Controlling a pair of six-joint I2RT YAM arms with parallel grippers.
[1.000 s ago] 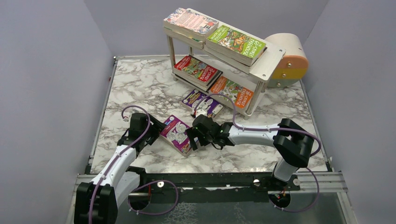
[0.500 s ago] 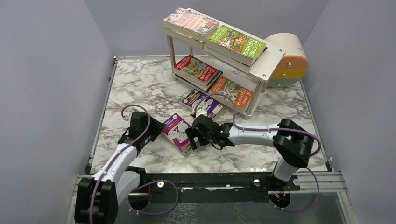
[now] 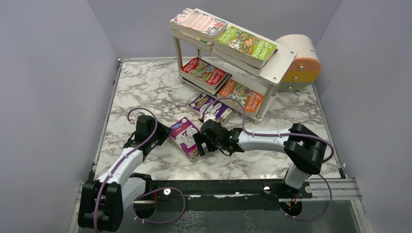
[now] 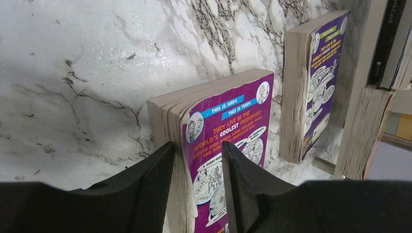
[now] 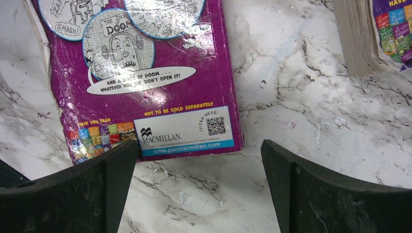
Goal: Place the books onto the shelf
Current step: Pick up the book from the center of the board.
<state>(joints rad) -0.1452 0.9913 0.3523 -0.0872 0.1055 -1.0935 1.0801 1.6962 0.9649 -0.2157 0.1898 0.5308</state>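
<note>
Two grippers: left gripper point(image 4: 197, 153) narrow, closing on book point(image 4: 233, 121) edge; right gripper point(image 5: 198, 150) wide, empty, over book corner
Risk: edge-only pinch, book may slip or splay

The desk point(image 3: 145, 87) is white marble veined grey. The purple book point(image 3: 183, 136) bears white cartoon bubbles. The shelf point(image 3: 282, 60) is pale; the fingers point(image 4: 150, 189), black.
</note>
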